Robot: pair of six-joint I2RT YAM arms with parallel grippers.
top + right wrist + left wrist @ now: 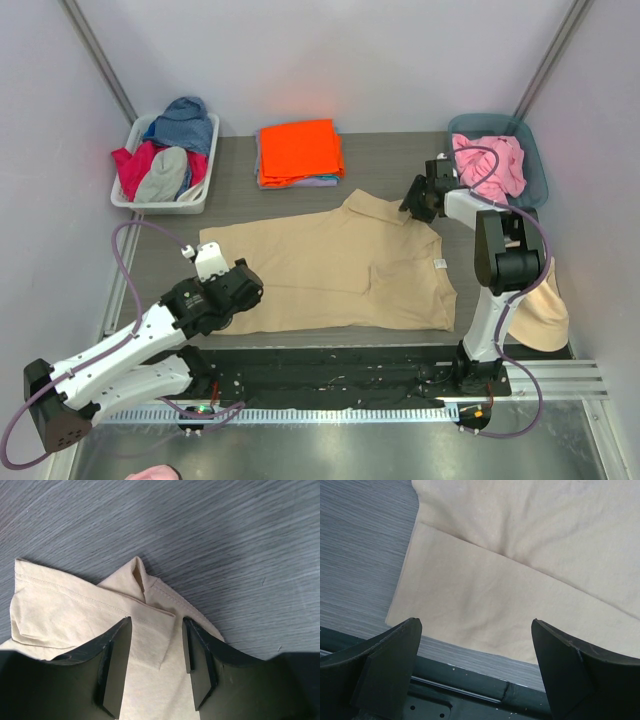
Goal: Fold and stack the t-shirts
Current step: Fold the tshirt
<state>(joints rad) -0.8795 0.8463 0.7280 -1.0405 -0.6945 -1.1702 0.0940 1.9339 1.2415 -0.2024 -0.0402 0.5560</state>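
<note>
Grey wood-grain table (390, 160) carries the tan short-sleeved collared cloth shirt (340, 265) partly folded at centre, with the folded bright orange shirt (298, 150) at the table's 12 o'clock. Left gripper (476, 625) gapes wide over the tan shirt's 7 o'clock corner; right gripper (157, 625), jaws parted, straddles its 2 o'clock folded corner

My left arm (120, 355) lies low, bent sharply at the elbow, the forearm reaching forward and to the right. My left gripper (477, 630) is spread wide, fingers (395, 652) far apart. My right arm (495, 260) stands upright, bent at the elbow. My right gripper (156, 625) points down, jaws parted more narrowly.
</note>
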